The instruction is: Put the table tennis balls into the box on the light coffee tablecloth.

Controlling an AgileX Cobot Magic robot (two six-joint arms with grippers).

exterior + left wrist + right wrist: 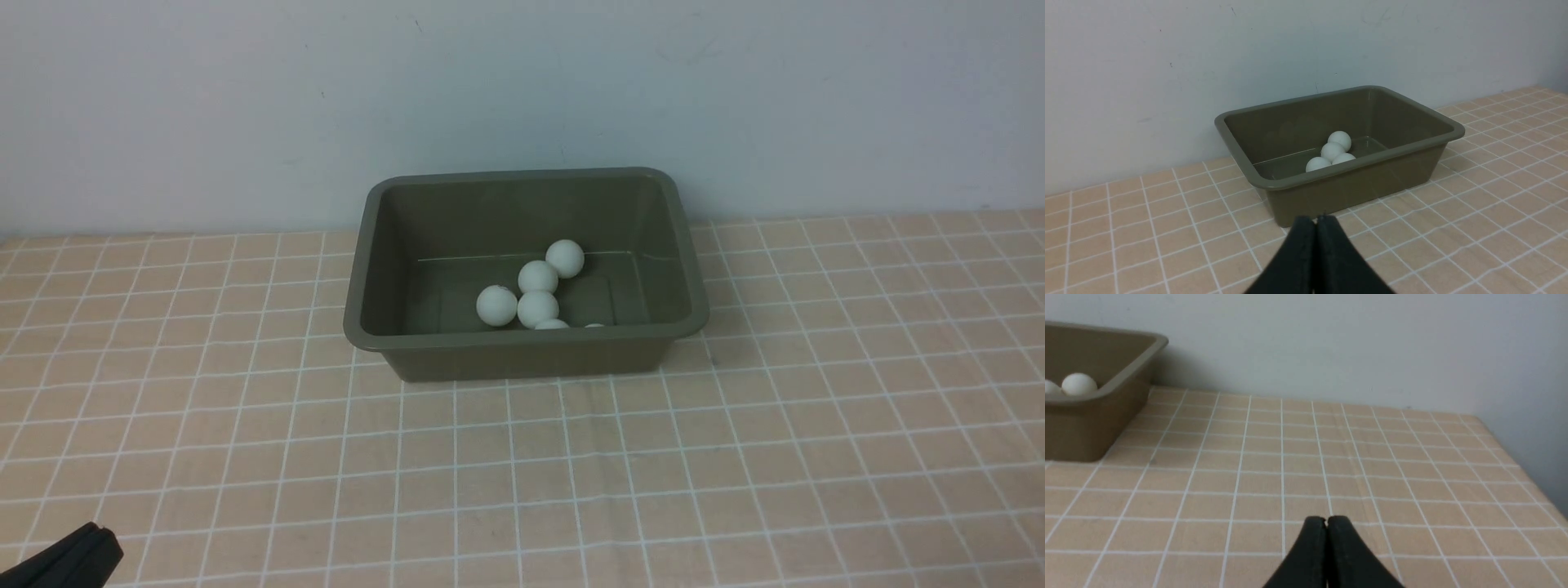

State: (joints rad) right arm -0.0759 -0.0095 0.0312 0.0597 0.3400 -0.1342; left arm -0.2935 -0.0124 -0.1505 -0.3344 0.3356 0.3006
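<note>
All table tennis balls [538,278] are seen inside the box [522,353], ahead of the closed, empty left gripper [1315,222] and right gripper [1326,522]; these should be kept retracted.

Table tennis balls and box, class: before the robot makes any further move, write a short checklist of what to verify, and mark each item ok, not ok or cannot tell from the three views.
1. No table tennis balls left on the light coffee tablecloth: ok, none shows on the cloth in any view.
2. All six balls inside the box: ok, four in full and two peeking above the near rim in the front view.
3. Box upright, flat on the cloth: ok.
4. Left gripper shut and holding nothing: ok.
5. Right gripper shut and holding nothing: ok.
6. Both grippers clear of the box: ok.
</note>
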